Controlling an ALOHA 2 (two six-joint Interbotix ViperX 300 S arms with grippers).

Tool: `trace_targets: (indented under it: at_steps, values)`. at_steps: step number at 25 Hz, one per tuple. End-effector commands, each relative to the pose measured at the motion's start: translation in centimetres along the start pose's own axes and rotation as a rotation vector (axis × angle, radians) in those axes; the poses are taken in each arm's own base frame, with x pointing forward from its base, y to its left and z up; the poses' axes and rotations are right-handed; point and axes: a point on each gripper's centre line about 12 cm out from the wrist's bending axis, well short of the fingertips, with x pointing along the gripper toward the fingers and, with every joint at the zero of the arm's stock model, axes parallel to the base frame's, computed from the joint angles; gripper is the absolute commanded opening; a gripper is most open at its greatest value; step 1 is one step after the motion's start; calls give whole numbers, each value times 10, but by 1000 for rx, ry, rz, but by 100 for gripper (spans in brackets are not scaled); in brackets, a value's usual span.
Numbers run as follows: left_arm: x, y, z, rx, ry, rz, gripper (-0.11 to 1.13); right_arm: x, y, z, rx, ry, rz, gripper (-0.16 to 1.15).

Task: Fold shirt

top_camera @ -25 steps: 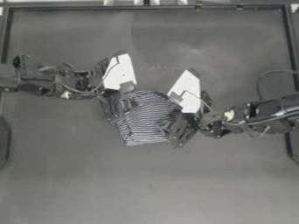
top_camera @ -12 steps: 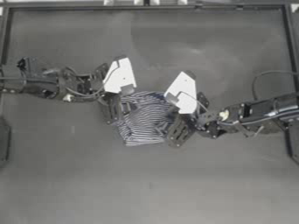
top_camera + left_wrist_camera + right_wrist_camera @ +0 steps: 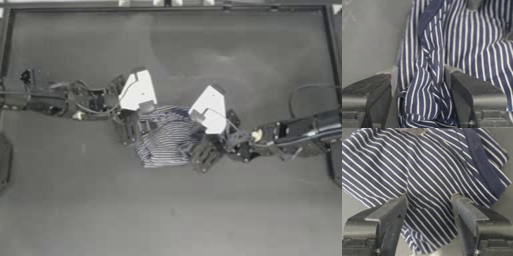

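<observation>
The shirt [image 3: 167, 137] is lying bunched at the middle of the table [image 3: 174, 210], stripes showing. Your left gripper [image 3: 132, 129] is sitting at the shirt's nine o'clock edge, its jaws spread with a gathered fold of striped cloth (a navy band running through it) lying between them. Your right gripper [image 3: 204, 155] is resting at the shirt's four o'clock edge, jaws also parted and straddling the fabric, which is spreading flat beneath them.
</observation>
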Motion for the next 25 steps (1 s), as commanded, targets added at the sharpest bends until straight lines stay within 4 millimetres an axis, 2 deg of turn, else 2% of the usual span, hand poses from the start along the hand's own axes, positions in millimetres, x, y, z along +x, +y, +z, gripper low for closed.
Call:
trace_targets:
  at_steps: [1,16,20,25]
  values:
    - [-4,-14,6,4,-17,-24,89,-7,13,-4,-24,-5,21,87]
    - [-9,-44,13,27,-32,-78,87,-16,37,-21,-47,16,57,87]
    - [-14,-44,18,31,-51,-79,82,-18,38,-19,-75,3,61,87]
    - [-28,-39,31,29,-95,-71,82,-31,39,-5,-117,-62,59,87]
